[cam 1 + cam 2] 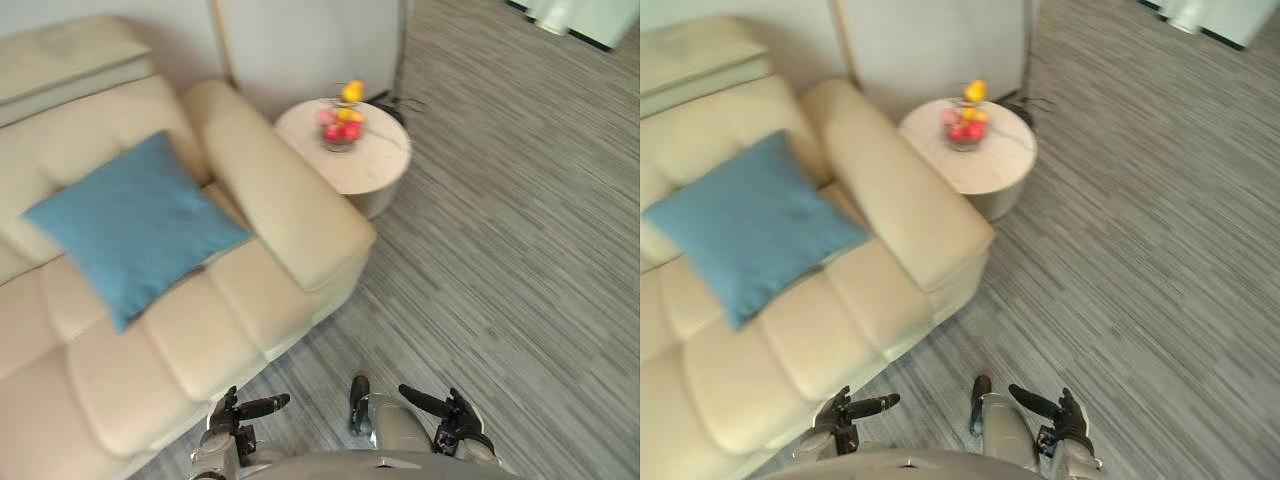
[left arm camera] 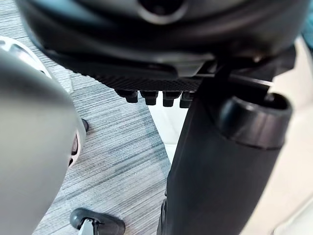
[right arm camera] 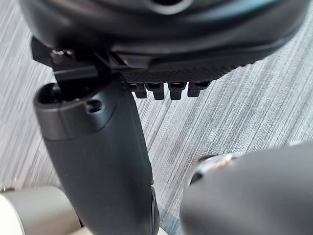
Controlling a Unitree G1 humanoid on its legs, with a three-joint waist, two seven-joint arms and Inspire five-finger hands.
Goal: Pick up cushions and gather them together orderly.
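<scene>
1. Cushion: one blue cushion [image 1: 135,225] lies on the cream sofa [image 1: 250,310]. It is turned like a diamond. Its upper part leans against the backrest, and its lowest corner points toward the front edge of the seat. Its right-hand corner reaches the foot of the armrest [image 1: 275,195] at the sofa's right end.
2. Left hand: the left hand [image 1: 230,418] hangs low over the grey striped carpet [image 1: 500,220], just off the front edge of the sofa seat. In the left wrist view the thumb [image 2: 220,166] stands clear of the fingers [image 2: 151,97]. The fingers lie in a straight row with nothing between them and the thumb. The hand is wide and empty.
3. Right hand: the right hand [image 1: 455,418] hangs over the carpet, well apart from the sofa. In the right wrist view the thumb [image 3: 98,161] stands away from the row of fingers [image 3: 168,89]. The hand is wide and empty, with bare carpet past it.
4. Neither hand touches the cushion. Both are well apart from it, beyond the seat's front edge.
5. Side table: a round pale side table [image 1: 385,165] stands on the carpet, just beside the outer face of the armrest.
6. Fruit bowl: a bowl of red and yellow fruit [image 1: 341,125] sits on the table top, near the middle.
</scene>
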